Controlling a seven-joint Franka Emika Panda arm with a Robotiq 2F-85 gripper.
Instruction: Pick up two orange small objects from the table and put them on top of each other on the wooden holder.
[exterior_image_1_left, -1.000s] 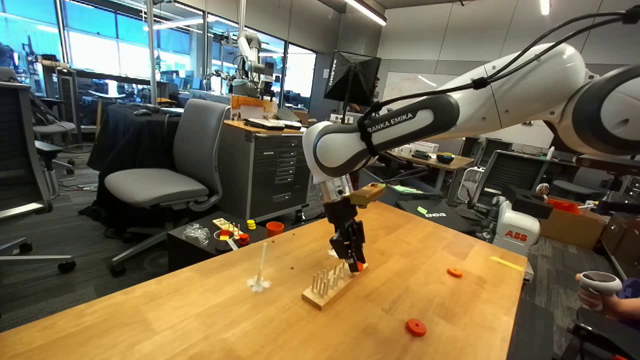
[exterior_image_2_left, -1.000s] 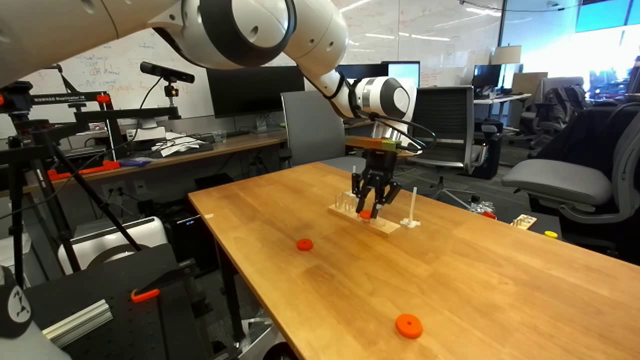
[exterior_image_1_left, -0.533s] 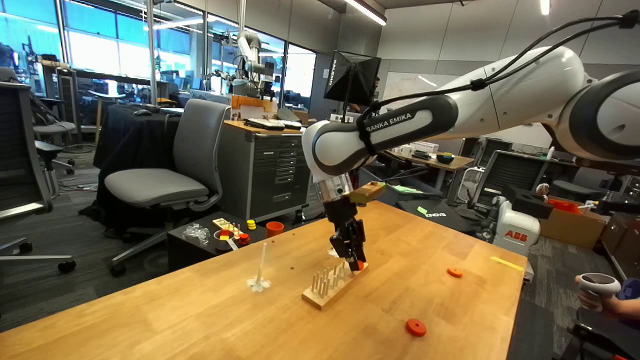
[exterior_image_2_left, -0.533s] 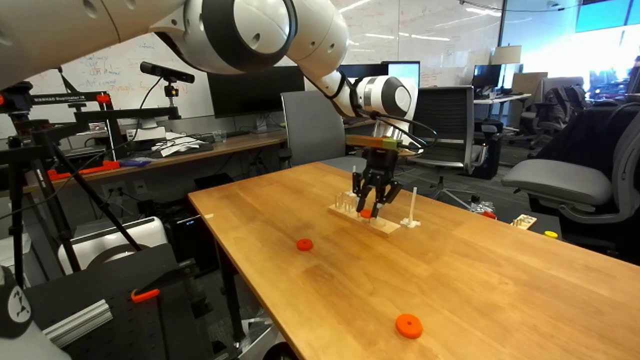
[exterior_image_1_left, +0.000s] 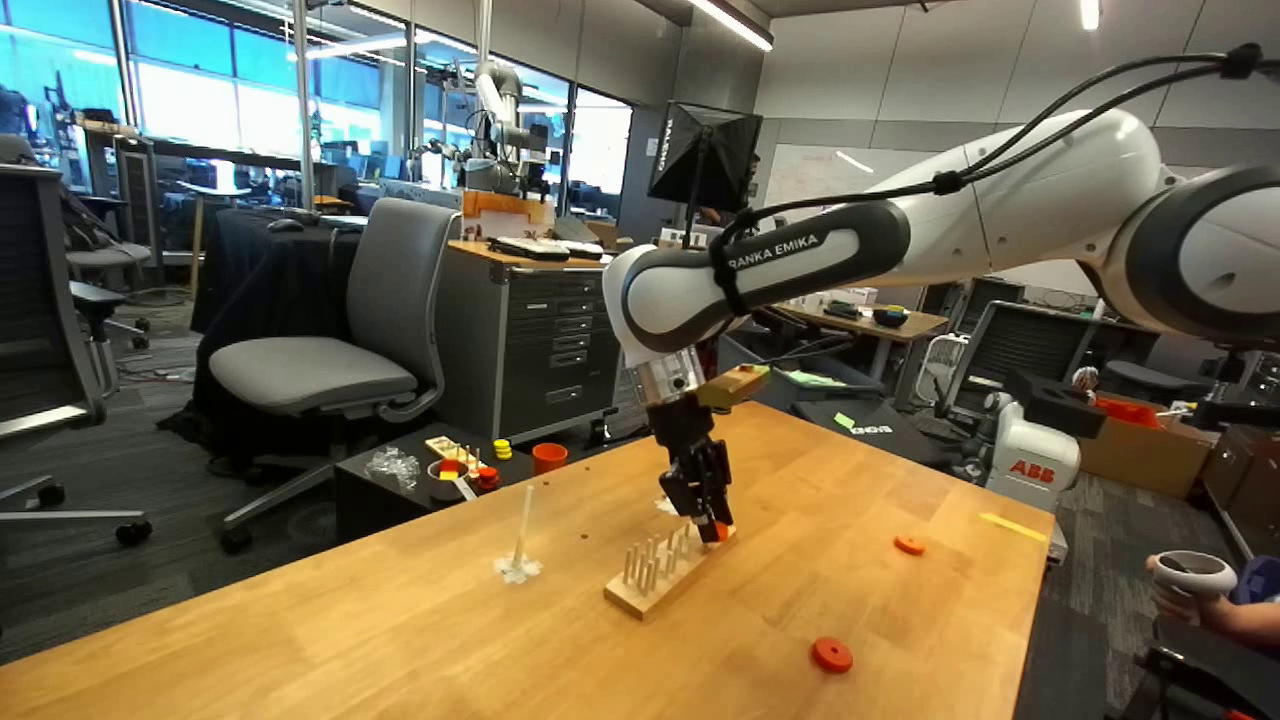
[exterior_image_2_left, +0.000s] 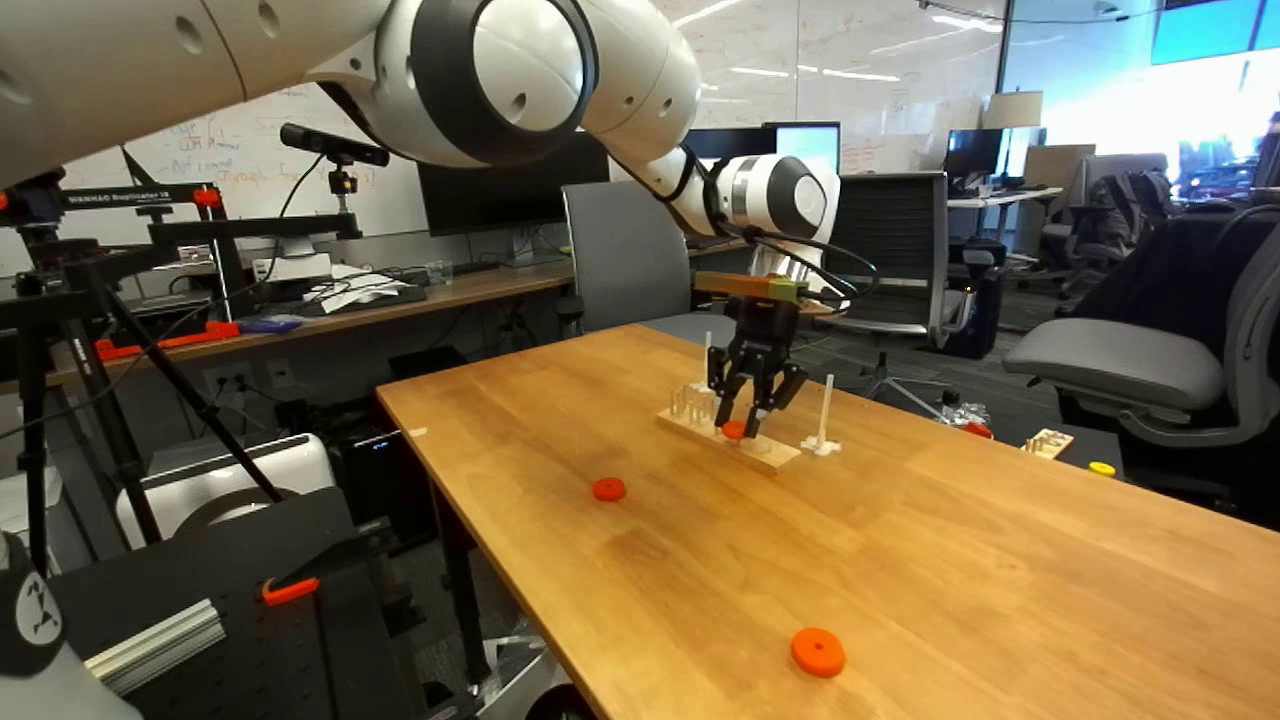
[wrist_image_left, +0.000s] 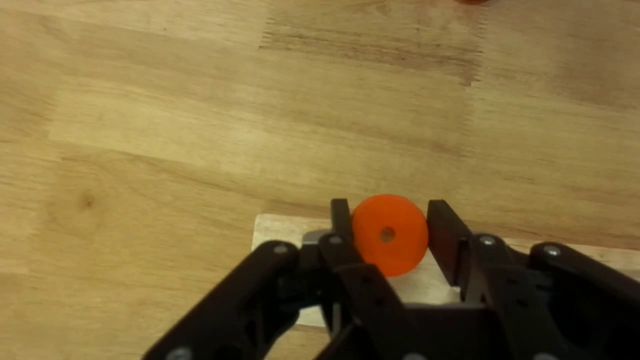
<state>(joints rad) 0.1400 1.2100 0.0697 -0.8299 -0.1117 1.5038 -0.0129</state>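
Note:
My gripper (exterior_image_1_left: 713, 530) is shut on an orange disc (wrist_image_left: 390, 250) with a small centre hole, one finger on each side of it in the wrist view. The gripper (exterior_image_2_left: 738, 424) and held disc (exterior_image_2_left: 734, 430) are over the wooden holder (exterior_image_2_left: 768, 453), toward one end of it. The holder (exterior_image_1_left: 640, 600) carries several upright pegs. Whether the disc touches a peg below it is hidden. Two more orange-red discs lie flat on the table in both exterior views, a disc (exterior_image_1_left: 909, 545) and a disc (exterior_image_1_left: 831, 655). The edge of a disc (wrist_image_left: 471, 1) shows in the wrist view.
A thin upright rod (exterior_image_1_left: 523, 530) is taped to the table beside the holder; it also shows in an exterior view (exterior_image_2_left: 825, 415). Another rod (exterior_image_2_left: 708, 350) stands behind the holder. A low black table (exterior_image_1_left: 370, 510) with cups and parts stands past the table edge.
The upper arm links have dropped slightly in both exterior views. The gripper has barely moved, with a very small sideways shift, and the disc stays between its fingers.

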